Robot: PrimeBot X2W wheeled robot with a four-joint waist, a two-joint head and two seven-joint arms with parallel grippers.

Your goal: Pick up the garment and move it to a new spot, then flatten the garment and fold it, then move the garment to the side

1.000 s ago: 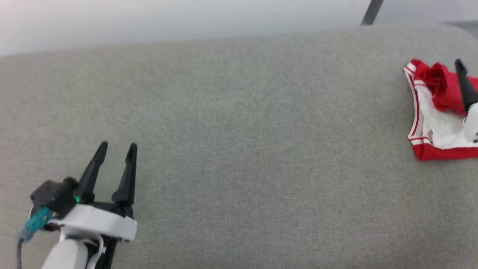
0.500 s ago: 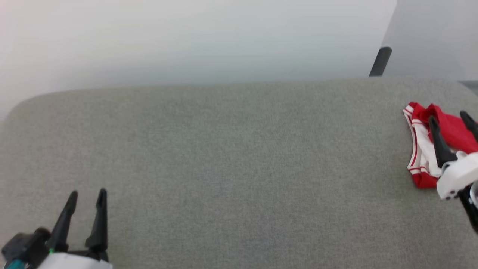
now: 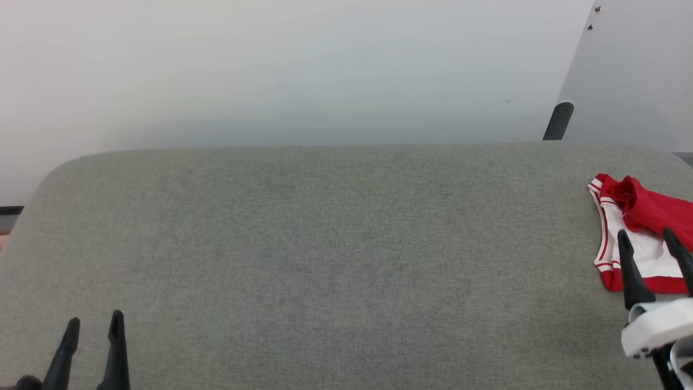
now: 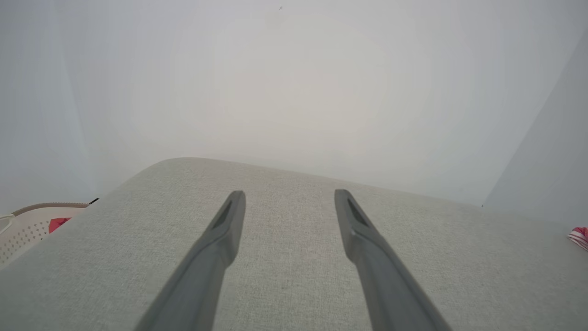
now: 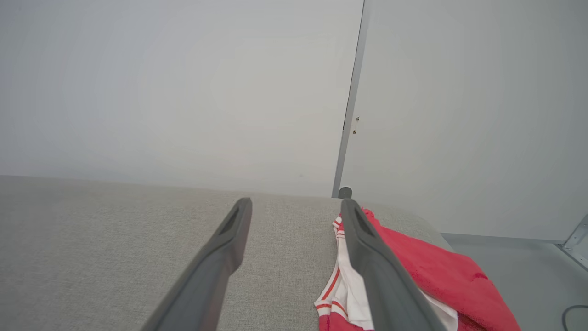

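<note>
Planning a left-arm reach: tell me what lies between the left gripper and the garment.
Bare grey cushion: in the head view, nothing lies on the stretch between the left gripper and the garment.

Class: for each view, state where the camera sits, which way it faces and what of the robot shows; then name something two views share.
Head view: on the head, looking forward and down over the grey padded surface; left tool lower left, right tool lower right, both open.
Left wrist view: on the left wrist, facing along its two fingers across the surface towards the wall.
Right wrist view: on the right wrist, facing along its fingers towards the garment.
Shared: head and right wrist views show the garment.
</note>
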